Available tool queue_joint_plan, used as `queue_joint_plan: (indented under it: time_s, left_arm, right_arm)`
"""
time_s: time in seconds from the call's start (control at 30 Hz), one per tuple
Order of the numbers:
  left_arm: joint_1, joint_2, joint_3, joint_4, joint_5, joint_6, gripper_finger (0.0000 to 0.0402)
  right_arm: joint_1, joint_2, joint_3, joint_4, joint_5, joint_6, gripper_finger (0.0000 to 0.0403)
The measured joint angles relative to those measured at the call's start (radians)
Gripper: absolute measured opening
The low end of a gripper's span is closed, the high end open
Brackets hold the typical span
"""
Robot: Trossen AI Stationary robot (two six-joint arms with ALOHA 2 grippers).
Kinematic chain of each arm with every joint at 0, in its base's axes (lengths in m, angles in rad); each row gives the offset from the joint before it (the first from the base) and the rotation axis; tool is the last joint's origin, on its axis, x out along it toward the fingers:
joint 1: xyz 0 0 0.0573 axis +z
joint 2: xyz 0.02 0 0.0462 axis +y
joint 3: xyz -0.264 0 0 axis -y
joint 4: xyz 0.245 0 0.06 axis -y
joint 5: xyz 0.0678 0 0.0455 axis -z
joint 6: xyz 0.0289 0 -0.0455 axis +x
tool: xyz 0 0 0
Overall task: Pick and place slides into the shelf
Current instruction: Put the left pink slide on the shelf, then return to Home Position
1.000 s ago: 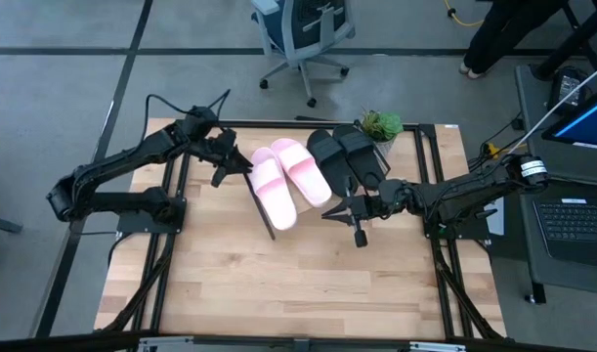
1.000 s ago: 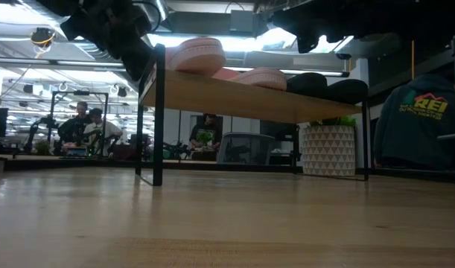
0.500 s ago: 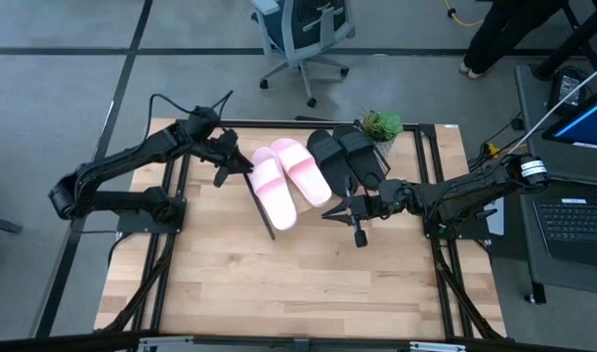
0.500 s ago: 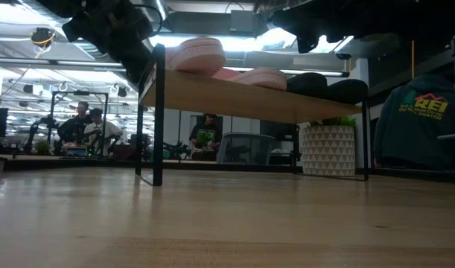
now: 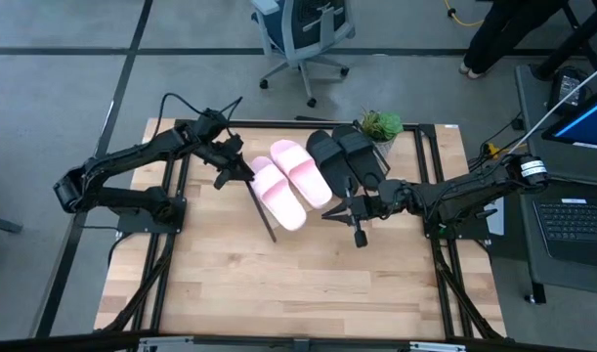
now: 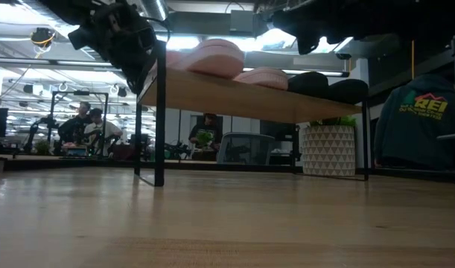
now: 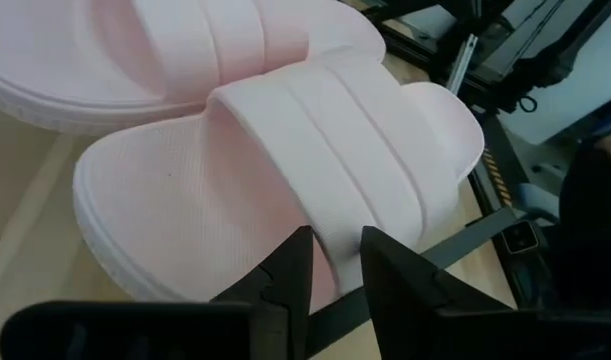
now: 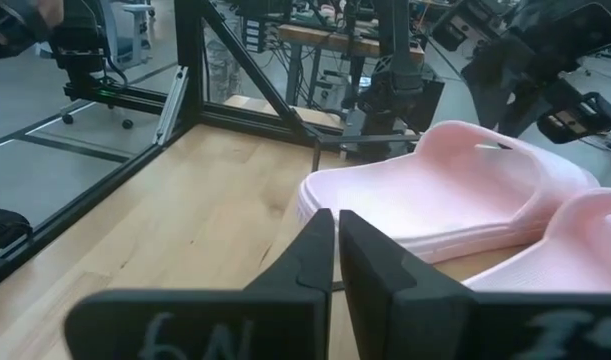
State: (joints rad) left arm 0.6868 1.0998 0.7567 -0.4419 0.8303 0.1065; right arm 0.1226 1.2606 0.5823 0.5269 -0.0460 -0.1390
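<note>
The shelf [image 5: 322,181] stands slanted at the far middle of the worktop [image 5: 298,284], carrying all the sandals. The left gripper [image 5: 234,168] sits at the shelf's left end, its fingers [image 7: 290,280] narrow around the edge of the outer pink sandal [image 5: 278,194]. That sandal lies close to the shelf's edge; pulling away before letting go could drag it off. The right gripper [image 5: 337,212] waits near the shelf's front, fingers almost together and empty. Count: one shelf, two pink sandals, two black sandals [image 5: 345,156]
</note>
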Motion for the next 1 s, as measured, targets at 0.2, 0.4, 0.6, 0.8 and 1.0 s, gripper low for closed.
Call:
queue_joint_plan:
  time_s: [0.2, 0.4, 0.6, 0.8, 1.0]
  left_arm:
    - [0.001, -0.016, 0.01, -0.004, -0.015, 0.014, 0.008]
    - [0.016, -0.036, 0.117, 0.004, -0.065, 0.09, 0.008]
    - [0.018, -0.05, 0.204, -0.033, -0.389, 0.163, 0.0074]
    - [-0.016, -0.096, 0.211, -0.031, -0.421, 0.197, 0.0007]
    - [-0.094, -0.202, 0.211, -0.019, -0.431, 0.214, 0.0001]
  right_arm:
    - [0.0, 0.0, 0.0, -0.01, 0.0, 0.0, 0.0023]
    - [0.001, 0.0, 0.0, -0.018, 0.0, 0.003, 0.0023]
    - [0.001, 0.0, 0.0, -0.024, 0.0, -0.013, 0.0023]
    - [-0.011, -0.028, 0.02, -0.063, 0.011, -0.041, 0.0023]
    - [-0.045, -0.14, 0.097, -0.27, 0.011, -0.032, 0.0005]
